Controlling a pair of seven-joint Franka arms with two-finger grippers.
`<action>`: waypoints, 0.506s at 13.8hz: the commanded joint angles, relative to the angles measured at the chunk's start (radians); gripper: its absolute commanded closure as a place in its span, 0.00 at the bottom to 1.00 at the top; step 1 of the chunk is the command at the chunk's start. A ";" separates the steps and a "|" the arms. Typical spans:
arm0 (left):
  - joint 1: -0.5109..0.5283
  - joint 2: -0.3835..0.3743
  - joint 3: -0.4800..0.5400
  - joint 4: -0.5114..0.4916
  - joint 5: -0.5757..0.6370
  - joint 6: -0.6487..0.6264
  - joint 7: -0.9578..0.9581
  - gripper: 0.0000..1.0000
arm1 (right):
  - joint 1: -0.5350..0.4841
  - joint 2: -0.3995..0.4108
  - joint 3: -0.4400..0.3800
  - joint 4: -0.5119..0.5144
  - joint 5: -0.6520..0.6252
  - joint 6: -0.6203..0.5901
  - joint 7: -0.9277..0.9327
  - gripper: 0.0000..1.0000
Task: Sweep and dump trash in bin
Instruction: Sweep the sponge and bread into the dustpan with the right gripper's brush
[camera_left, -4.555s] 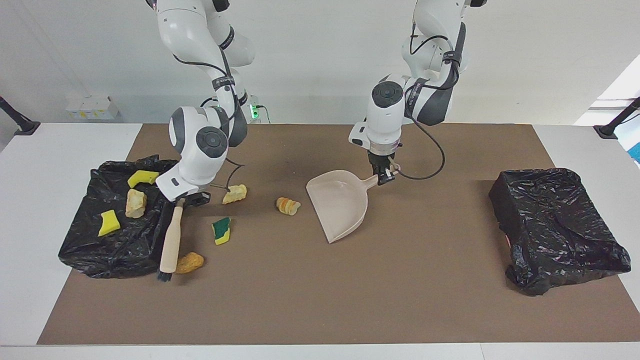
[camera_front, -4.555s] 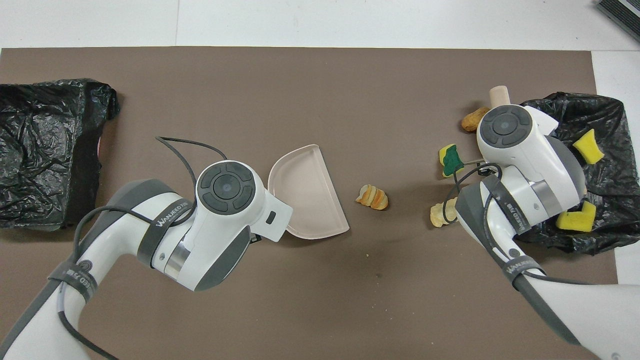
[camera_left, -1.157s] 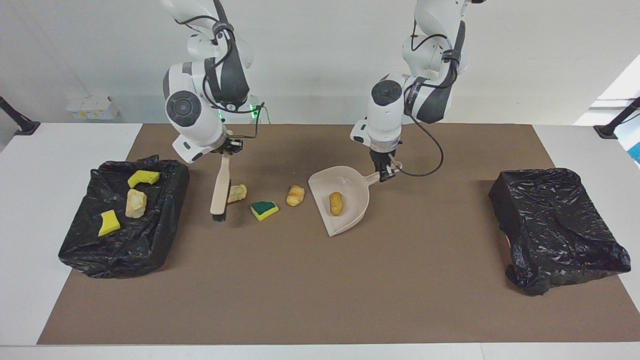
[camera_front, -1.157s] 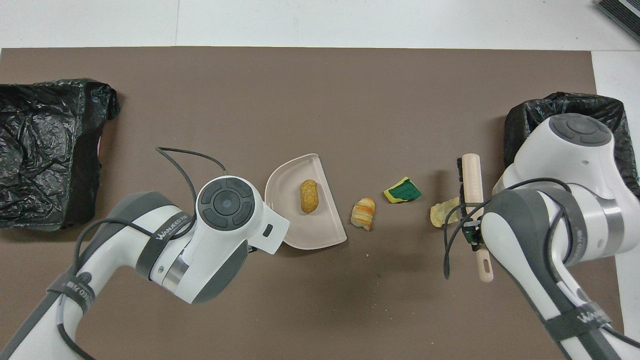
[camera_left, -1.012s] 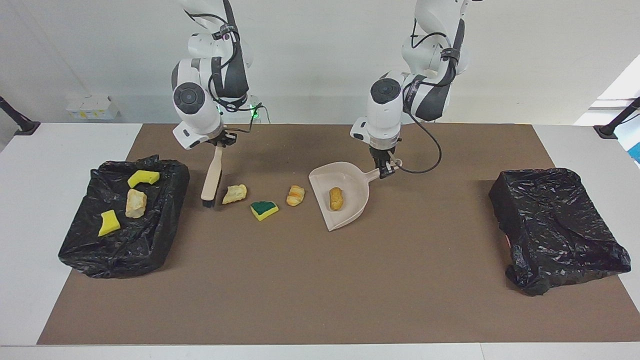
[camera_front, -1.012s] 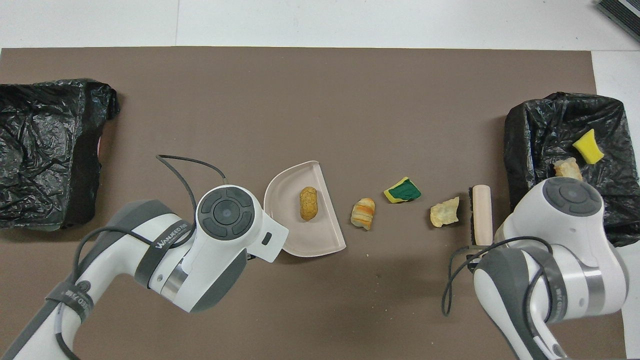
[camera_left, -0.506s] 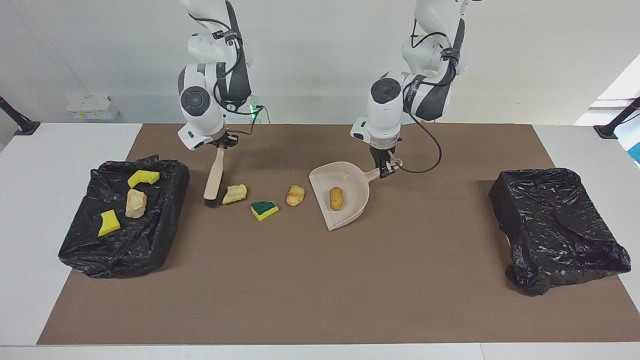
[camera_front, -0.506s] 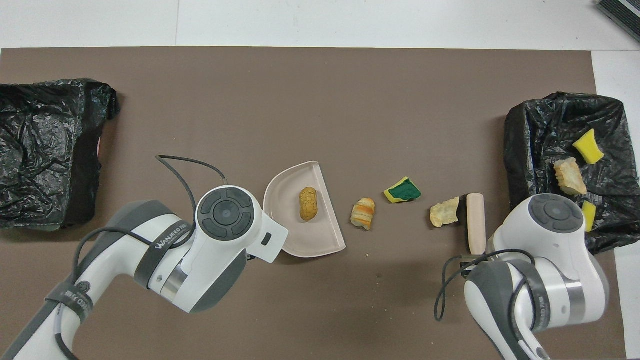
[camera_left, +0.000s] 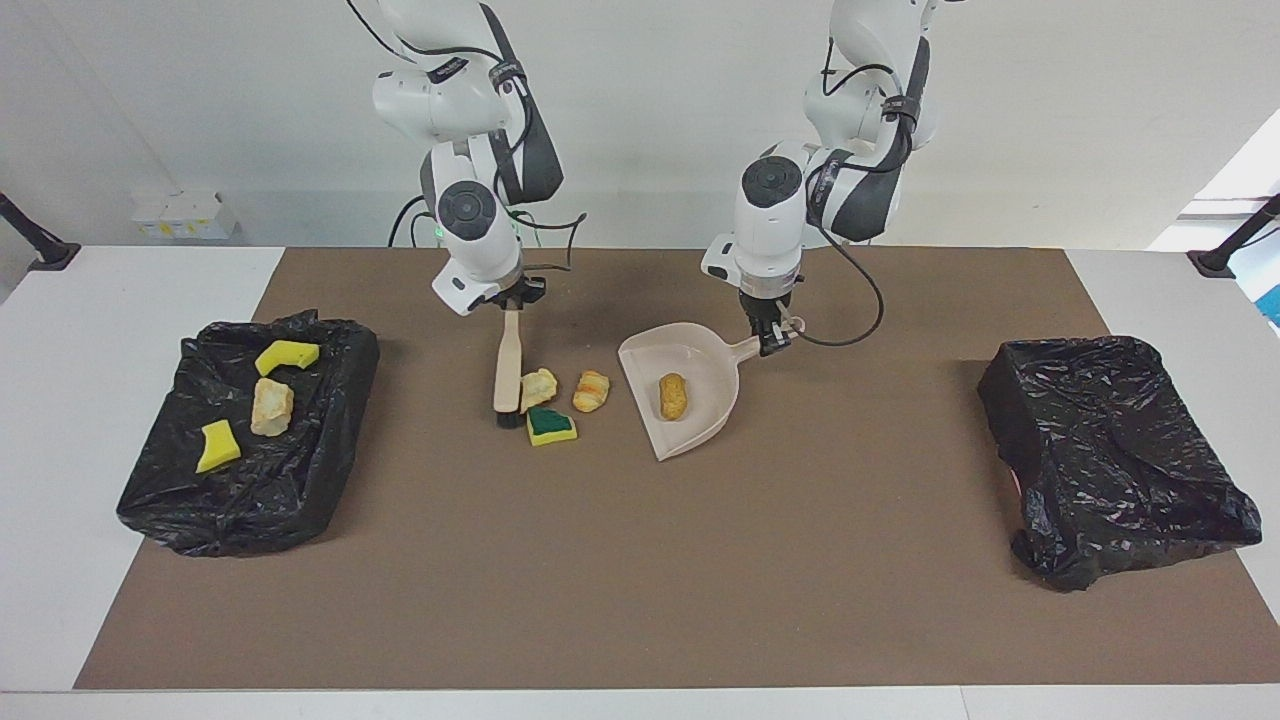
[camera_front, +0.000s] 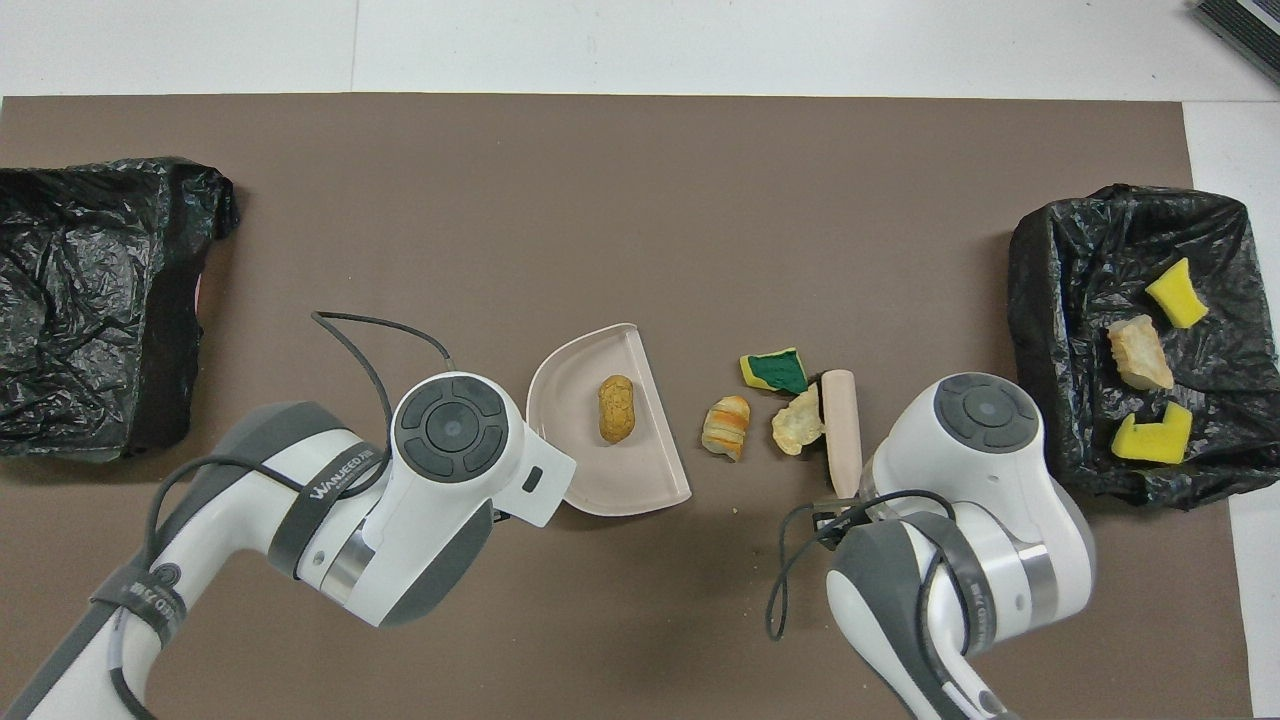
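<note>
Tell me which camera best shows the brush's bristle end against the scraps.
The facing view: the brush hangs from the right hand, its dark bristles down on the mat, touching the tan lump and green-topped sponge scrap. The overhead view shows only the handle's top beside those scraps; the bristles are hidden underneath.

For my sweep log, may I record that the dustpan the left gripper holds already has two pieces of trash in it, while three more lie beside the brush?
Not quite: the dustpan held by the left gripper contains only one piece, a brown peanut, as the facing view shows. The rest stands: three pieces lie on the mat beside the brush that the right gripper holds.
</note>
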 joint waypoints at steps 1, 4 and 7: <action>-0.004 -0.038 0.006 -0.045 0.020 0.017 0.007 1.00 | 0.079 0.078 0.001 0.056 0.057 0.049 0.040 1.00; -0.003 -0.038 0.006 -0.045 0.020 0.017 0.007 1.00 | 0.151 0.082 0.001 0.082 0.129 0.064 0.041 1.00; 0.000 -0.038 0.006 -0.045 0.020 0.018 0.007 1.00 | 0.235 0.082 0.001 0.084 0.255 0.171 0.041 1.00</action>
